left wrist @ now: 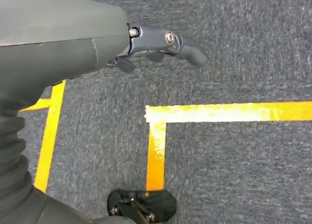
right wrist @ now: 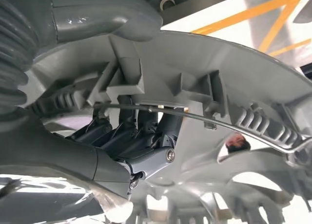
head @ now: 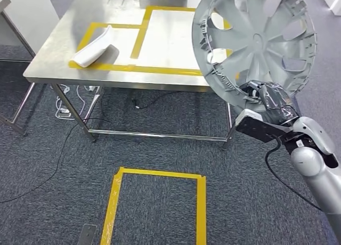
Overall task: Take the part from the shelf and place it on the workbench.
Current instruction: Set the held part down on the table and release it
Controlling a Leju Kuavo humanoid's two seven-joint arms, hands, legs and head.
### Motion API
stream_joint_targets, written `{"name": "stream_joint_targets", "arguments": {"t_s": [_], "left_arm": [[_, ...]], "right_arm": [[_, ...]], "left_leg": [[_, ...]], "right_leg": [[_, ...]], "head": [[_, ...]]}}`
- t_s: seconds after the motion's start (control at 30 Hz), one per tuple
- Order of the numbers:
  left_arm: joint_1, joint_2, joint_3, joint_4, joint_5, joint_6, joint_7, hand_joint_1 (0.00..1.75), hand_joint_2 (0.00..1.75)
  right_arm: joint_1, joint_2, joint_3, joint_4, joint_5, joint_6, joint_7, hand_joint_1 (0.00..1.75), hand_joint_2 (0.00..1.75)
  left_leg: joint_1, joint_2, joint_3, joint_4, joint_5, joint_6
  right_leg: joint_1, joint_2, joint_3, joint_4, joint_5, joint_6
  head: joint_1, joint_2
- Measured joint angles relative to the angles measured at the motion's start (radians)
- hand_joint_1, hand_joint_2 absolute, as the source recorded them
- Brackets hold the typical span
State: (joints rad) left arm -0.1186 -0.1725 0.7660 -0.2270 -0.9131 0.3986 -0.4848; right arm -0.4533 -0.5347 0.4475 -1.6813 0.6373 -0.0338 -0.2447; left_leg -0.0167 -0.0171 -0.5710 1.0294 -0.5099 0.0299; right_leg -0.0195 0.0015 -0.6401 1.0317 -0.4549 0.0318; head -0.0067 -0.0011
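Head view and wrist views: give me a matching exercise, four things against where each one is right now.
Things:
1. wheel cover
2. white part
3. left hand
4. yellow tape square

Places:
A. lying on the workbench inside a taped outline
B. held up at its rim by the right hand
C. on the carpet in front of the bench
D. hanging over the carpet, holding nothing

Pairs: 1-B, 2-A, 3-D, 4-C

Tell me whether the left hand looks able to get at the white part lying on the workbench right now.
Probably not as things stand: the left hand hangs low over the carpet, holding nothing, while the white part lies up on the workbench, ahead of the robot.
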Motion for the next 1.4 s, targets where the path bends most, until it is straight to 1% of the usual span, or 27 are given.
{"name": "stream_joint_targets", "arguments": {"t_s": [0.07, 0.1, 0.17, 0.2, 0.23, 0.27, 0.33, 0.37, 0.4, 0.5, 0.57, 0.6, 0.67, 0.7, 0.73, 0.77, 0.8, 0.87, 0.9, 0.93, 1.07, 1.13, 1.23, 1.27, 1.3, 1.33, 1.4], "left_arm": [[0.000, 0.001, 0.000, 0.000, 0.000, 0.000, 0.000, 0.00, 1.75], [0.000, 0.001, 0.000, 0.000, -0.001, 0.000, 0.000, 0.00, 1.75], [0.001, 0.000, 0.000, 0.000, -0.001, 0.000, 0.000, 0.00, 1.75], [0.002, 0.000, 0.000, 0.000, -0.001, 0.000, 0.000, 0.00, 1.75], [0.004, 0.000, 0.000, 0.000, -0.001, 0.000, 0.000, 0.00, 1.75], [0.005, 0.000, 0.000, 0.000, -0.001, 0.000, 0.000, 0.00, 1.75], [0.006, 0.001, 0.000, 0.000, -0.001, -0.001, 0.000, 0.00, 1.75], [0.006, 0.001, 0.000, 0.000, -0.002, -0.001, 0.000, 0.00, 1.75], [0.005, 0.001, 0.000, 0.000, -0.002, -0.001, 0.000, 0.00, 1.75], [0.004, 0.000, 0.000, 0.000, -0.002, -0.001, 0.000, 0.00, 1.75], [0.004, 0.001, 0.000, 0.000, -0.002, -0.001, 0.000, 0.00, 1.75], [0.002, 0.001, 0.000, 0.000, -0.002, -0.001, 0.000, 0.00, 1.75], [-0.001, 0.000, 0.000, 0.000, -0.002, -0.001, 0.000, 0.00, 1.75], [-0.001, -0.001, 0.000, 0.000, -0.002, -0.002, 0.000, 0.00, 1.75], [0.000, -0.001, 0.000, 0.000, -0.002, -0.002, 0.000, 0.00, 1.75], [0.001, -0.001, 0.000, 0.000, -0.002, -0.002, 0.000, 0.00, 1.75], [0.002, -0.001, 0.000, 0.000, -0.002, -0.002, 0.000, 0.00, 1.75], [0.002, -0.001, -0.001, 0.000, -0.002, -0.002, 0.000, 0.00, 1.75], [0.001, -0.001, -0.001, 0.000, -0.002, -0.002, 0.000, 0.00, 1.75], [0.001, -0.002, -0.001, 0.000, -0.002, -0.002, 0.000, 0.00, 1.75], [0.000, -0.002, -0.001, 0.000, -0.002, -0.002, 0.001, 0.00, 1.75], [-0.001, -0.001, -0.001, 0.000, -0.002, -0.002, 0.001, 0.00, 1.75], [0.001, -0.001, -0.001, 0.000, -0.002, -0.002, 0.001, 0.00, 1.75], [0.002, -0.001, -0.001, 0.000, -0.002, -0.002, 0.001, 0.00, 1.75], [0.003, -0.001, -0.001, 0.000, -0.002, -0.002, 0.001, 0.00, 1.75], [0.004, -0.001, -0.001, 0.000, -0.002, -0.002, 0.001, 0.00, 1.75], [0.004, -0.001, -0.001, 0.000, -0.002, -0.002, 0.001, 0.00, 1.75]], "right_arm": [[0.001, 0.000, -0.001, 0.000, 0.000, 0.000, 0.001, 1.75, 1.75], [0.002, 0.000, -0.002, 0.000, 0.000, 0.000, 0.000, 1.75, 1.75], [0.002, 0.000, -0.001, 0.000, 0.000, -0.001, -0.001, 1.75, 1.75], [0.002, 0.000, -0.001, 0.000, 0.000, -0.001, -0.002, 1.75, 1.75], [0.002, 0.000, 0.000, 0.000, 0.000, -0.001, -0.001, 1.75, 1.75], [0.002, 0.000, 0.000, 0.000, 0.000, -0.001, -0.001, 1.75, 1.75], [0.002, 0.000, 0.000, 0.000, 0.000, 0.000, -0.001, 1.75, 1.75], [0.001, 0.000, 0.000, 0.000, 0.000, 0.000, -0.001, 1.75, 1.75], [0.000, 0.000, 0.001, 0.000, 0.001, 0.000, -0.001, 1.75, 1.75], [-0.002, 0.000, 0.005, 0.001, 0.002, 0.001, -0.001, 1.75, 1.75], [-0.002, 0.000, 0.006, 0.001, 0.002, 0.002, -0.001, 1.75, 1.75], [-0.003, 0.000, 0.007, 0.001, 0.002, 0.003, -0.001, 1.75, 1.75], [-0.004, 0.000, 0.010, 0.002, 0.002, 0.004, -0.001, 1.75, 1.75], [-0.005, 0.000, 0.012, 0.002, 0.002, 0.004, -0.001, 1.75, 1.75], [-0.005, 0.000, 0.013, 0.003, 0.002, 0.004, -0.001, 1.75, 1.75], [-0.005, 0.000, 0.014, 0.004, 0.002, 0.005, -0.001, 1.75, 1.75], [-0.005, 0.000, 0.014, 0.005, 0.002, 0.005, -0.001, 1.75, 1.75], [-0.006, 0.000, 0.015, 0.006, 0.002, 0.006, -0.001, 1.75, 1.75], [-0.009, 0.000, 0.015, 0.006, 0.002, 0.007, -0.002, 1.75, 1.75], [-0.011, -0.001, 0.016, 0.006, 0.002, 0.007, -0.002, 1.75, 1.75], [-0.016, -0.002, 0.016, 0.006, 0.001, 0.009, 0.001, 1.75, 1.75], [-0.016, -0.002, 0.016, 0.005, 0.001, 0.009, 0.002, 1.75, 1.75], [-0.016, -0.002, 0.018, 0.005, 0.000, 0.009, 0.001, 1.75, 1.75], [-0.016, -0.002, 0.019, 0.006, 0.000, 0.009, 0.001, 1.75, 1.75], [-0.016, -0.002, 0.021, 0.006, 0.000, 0.009, 0.001, 1.75, 1.75], [-0.016, -0.002, 0.021, 0.006, 0.000, 0.009, 0.002, 1.75, 1.75], [-0.017, -0.002, 0.022, 0.006, 0.000, 0.009, 0.002, 1.75, 1.75]], "left_leg": [[0.002, 0.002, -0.011, 0.031, -0.021, -0.011], [0.004, 0.003, -0.032, 0.078, -0.043, -0.017], [0.009, 0.003, -0.106, 0.214, -0.090, -0.025], [0.012, 0.003, -0.141, 0.269, -0.100, -0.028], [0.014, 0.003, -0.161, 0.291, -0.091, -0.029], [0.015, 0.004, -0.163, 0.273, -0.062, -0.028], [0.016, 0.004, -0.123, 0.153, 0.028, -0.024], [0.015, 0.004, -0.100, 0.094, 0.060, -0.021], [0.013, 0.004, -0.082, 0.049, 0.072, -0.017], [0.007, 0.003, -0.065, 0.010, 0.057, -0.003], [0.009, 0.002, -0.050, -0.003, 0.055, 0.009], [0.010, 0.002, -0.042, -0.009, 0.054, 0.015], [0.009, 0.002, -0.034, -0.011, 0.048, 0.024], [0.007, 0.002, -0.030, -0.010, 0.044, 0.027], [0.006, 0.002, -0.024, -0.010, 0.039, 0.028], [0.005, 0.002, -0.017, -0.010, 0.034, 0.029], [0.004, 0.001, -0.007, -0.010, 0.027, 0.028], [0.002, 0.000, 0.009, -0.008, 0.012, 0.022], [0.001, -0.001, 0.012, -0.006, 0.006, 0.017], [0.000, -0.001, 0.012, -0.006, 0.002, 0.013], [0.002, 0.001, 0.009, 0.010, -0.017, -0.006], [0.005, 0.003, -0.029, 0.092, -0.054, -0.018], [0.012, 0.004, -0.124, 0.257, -0.109, -0.027], [0.014, 0.004, -0.147, 0.287, -0.107, -0.029], [0.016, 0.004, -0.159, 0.289, -0.087, -0.030], [0.018, 0.004, -0.154, 0.255, -0.048, -0.030], [0.019, 0.004, -0.109, 0.125, 0.041, -0.027]], "right_leg": [[-0.003, -0.001, 0.011, -0.005, -0.006, -0.012], [-0.005, -0.002, 0.018, -0.007, -0.009, -0.017], [-0.004, -0.004, 0.030, -0.007, -0.018, -0.022], [-0.003, -0.004, 0.035, -0.007, -0.023, -0.023], [-0.003, -0.003, 0.041, -0.007, -0.028, -0.022], [-0.003, -0.003, 0.049, -0.007, -0.033, -0.021], [-0.004, -0.001, 0.067, -0.008, -0.046, -0.016], [-0.003, 0.000, 0.073, -0.008, -0.052, -0.012], [-0.002, 0.001, 0.075, -0.008, -0.055, -0.007], [-0.004, 0.001, 0.073, -0.015, -0.059, 0.011], [-0.006, 0.000, 0.066, 0.003, -0.074, 0.020], [-0.006, -0.001, 0.045, 0.044, -0.092, 0.022], [-0.006, -0.001, -0.035, 0.178, -0.136, 0.023], [-0.006, -0.001, -0.078, 0.241, -0.150, 0.023], [-0.005, -0.001, -0.106, 0.273, -0.145, 0.023], [-0.005, -0.001, -0.116, 0.267, -0.121, 0.022], [-0.005, -0.001, -0.102, 0.219, -0.079, 0.020], [-0.002, -0.002, -0.046, 0.083, -0.001, 0.015], [0.000, -0.002, -0.020, 0.031, 0.015, 0.011], [0.002, -0.002, -0.006, 0.005, 0.016, 0.008], [0.001, 0.001, 0.013, -0.012, -0.001, -0.011], [-0.001, -0.001, 0.026, -0.016, -0.007, -0.021], [-0.001, -0.003, 0.038, -0.016, -0.018, -0.025], [-0.001, -0.003, 0.043, -0.016, -0.022, -0.025], [-0.001, -0.002, 0.050, -0.016, -0.027, -0.024], [-0.001, -0.001, 0.059, -0.016, -0.033, -0.022], [0.000, 0.000, 0.076, -0.016, -0.047, -0.015]], "head": [[-0.002, 0.000], [-0.003, 0.000], [-0.006, 0.000], [-0.006, 0.000], [-0.005, 0.000], [-0.006, 0.000], [-0.005, 0.000], [-0.005, 0.000], [-0.004, 0.000], [-0.004, 0.000], [-0.002, 0.000], [0.000, 0.000], [0.002, 0.000], [0.003, 0.000], [0.003, 0.000], [0.003, 0.000], [0.003, 0.000], [0.003, 0.000], [0.002, 0.000], [0.001, 0.000], [-0.002, 0.000], [-0.003, 0.000], [-0.004, 0.000], [-0.004, 0.000], [-0.004, 0.000], [-0.004, 0.000], [-0.004, 0.000]]}}
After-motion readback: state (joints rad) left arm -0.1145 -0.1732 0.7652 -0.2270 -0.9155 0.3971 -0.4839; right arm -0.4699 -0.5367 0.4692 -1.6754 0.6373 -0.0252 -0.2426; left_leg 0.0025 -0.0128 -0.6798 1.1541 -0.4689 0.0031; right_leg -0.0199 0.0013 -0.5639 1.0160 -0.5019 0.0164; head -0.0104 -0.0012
